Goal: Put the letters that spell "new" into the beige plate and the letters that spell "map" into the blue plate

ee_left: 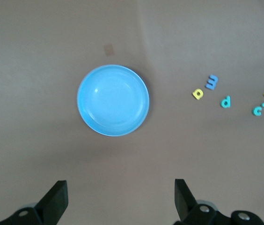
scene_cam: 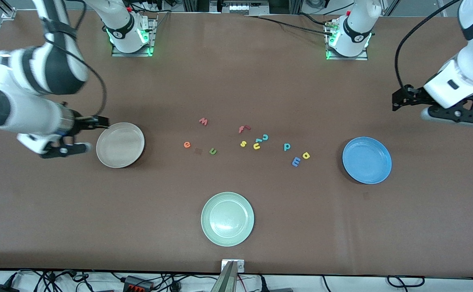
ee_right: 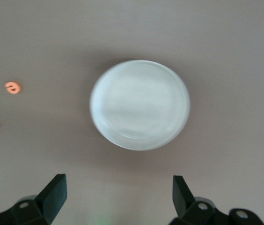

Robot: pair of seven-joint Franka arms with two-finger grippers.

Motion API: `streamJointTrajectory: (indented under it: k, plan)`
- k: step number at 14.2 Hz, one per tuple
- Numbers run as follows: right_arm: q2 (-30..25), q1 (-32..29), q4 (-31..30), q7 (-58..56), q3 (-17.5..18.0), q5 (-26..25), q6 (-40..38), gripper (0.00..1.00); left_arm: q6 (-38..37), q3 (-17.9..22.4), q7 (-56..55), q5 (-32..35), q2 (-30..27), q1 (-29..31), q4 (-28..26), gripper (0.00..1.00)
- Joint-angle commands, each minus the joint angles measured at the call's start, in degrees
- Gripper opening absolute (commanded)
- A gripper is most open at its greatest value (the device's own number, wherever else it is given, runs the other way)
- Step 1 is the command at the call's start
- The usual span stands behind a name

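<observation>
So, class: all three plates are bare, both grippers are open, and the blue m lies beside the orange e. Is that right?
Not quite. The front view shows the blue m beside the yellow a, near the blue plate; the orange e lies toward the beige plate. The rest stands.

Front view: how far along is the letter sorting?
Nothing is sorted yet: the beige plate and blue plate are both empty. The w, e, n, m, a and p all lie on the table. The left gripper and right gripper are open, holding nothing.
</observation>
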Motion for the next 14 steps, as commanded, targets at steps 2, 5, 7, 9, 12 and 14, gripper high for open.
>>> streamJointTrajectory:
  k: [2,5,7,9,12,14]
  plan:
    - [1.00,7.25,-4.69,5.80,-0.38,1.21,9.84,1.00,4.06,-2.41,-1.47,-0.89,9.49,-2.17,1.74,1.00]
    - [3.99,11.39,-6.99,6.26,-0.29,1.21,16.28,1.00,11.53,-2.42,-5.50,-0.72,16.43,-6.12,1.74,1.00]
    - [6.18,14.12,-7.17,6.35,-0.29,1.21,18.21,1.00,18.54,-2.60,-5.52,-0.36,20.48,-9.27,1.66,1.00]
    - [8.20,15.97,-7.52,6.61,-0.29,1.30,21.11,1.00,26.19,-2.68,-5.34,-0.19,24.52,-11.23,1.22,1.00]
    - [11.11,17.11,-8.49,6.79,-0.29,1.30,26.73,1.00,35.43,-2.68,-5.08,-0.10,29.19,-15.09,-0.71,1.00]
    - [11.99,18.34,-8.58,8.45,-0.29,1.65,28.67,1.00,38.96,-2.68,-5.08,0.08,32.35,-15.54,-0.81,0.84]
